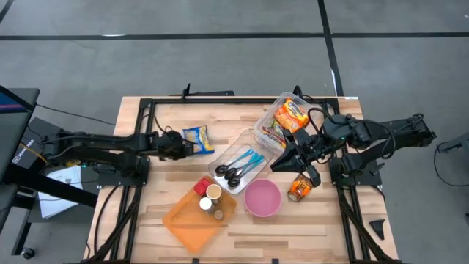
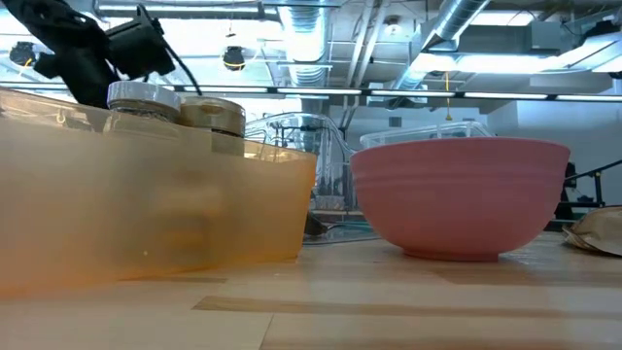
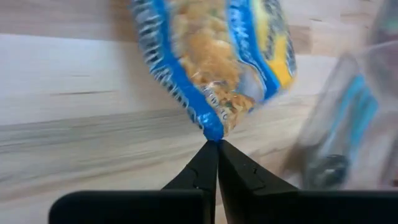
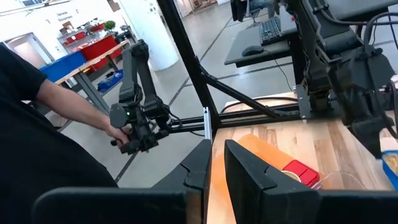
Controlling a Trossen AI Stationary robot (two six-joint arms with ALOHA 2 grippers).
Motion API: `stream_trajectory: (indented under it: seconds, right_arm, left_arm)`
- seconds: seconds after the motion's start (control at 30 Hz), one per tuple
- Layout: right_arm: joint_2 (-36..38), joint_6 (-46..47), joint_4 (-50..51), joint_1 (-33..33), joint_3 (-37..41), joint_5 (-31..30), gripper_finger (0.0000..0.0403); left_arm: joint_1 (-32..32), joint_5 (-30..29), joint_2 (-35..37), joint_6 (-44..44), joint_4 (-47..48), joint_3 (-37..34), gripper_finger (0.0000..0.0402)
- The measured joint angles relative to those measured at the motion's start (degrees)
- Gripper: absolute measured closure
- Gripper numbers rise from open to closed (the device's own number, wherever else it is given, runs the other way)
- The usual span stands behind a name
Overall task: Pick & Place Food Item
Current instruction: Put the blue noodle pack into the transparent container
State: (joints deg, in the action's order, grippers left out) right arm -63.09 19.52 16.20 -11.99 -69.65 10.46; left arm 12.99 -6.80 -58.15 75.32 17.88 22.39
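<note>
Blue-and-yellow snack packet (image 3: 214,59) pinched at its crimped corner
Left gripper (image 3: 217,144) jaws clenched on its blue, crinkled wrapper; right gripper (image 4: 216,155) jaws stand slightly parted, empty.

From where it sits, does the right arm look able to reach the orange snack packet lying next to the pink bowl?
Probably yes: the orange snack packet lies on bare table just beside the right gripper, nothing between them; the pink bowl sits clear on its other side.

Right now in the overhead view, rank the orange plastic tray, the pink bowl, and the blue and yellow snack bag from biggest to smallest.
1. Orange plastic tray, clearly the largest.
2. Pink bowl, mid-sized.
3. Blue and yellow snack bag, the smallest, pinched at one edge by the left gripper.
</note>
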Motion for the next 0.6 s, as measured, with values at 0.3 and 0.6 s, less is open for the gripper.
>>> stream_trajectory:
  seconds: [0.3,0.6]
  right_arm:
    - [0.00,-0.04,-0.14,0.00,0.00,0.00,0.0361]
    - [0.00,-0.04,-0.17,0.00,0.00,0.00,0.0361]
  left_arm:
    - [0.01,-2.17,7.20,-0.05,5.71,0.00,0.0379]
    - [0.02,-6.54,8.31,-1.29,5.24,0.00,0.0337]
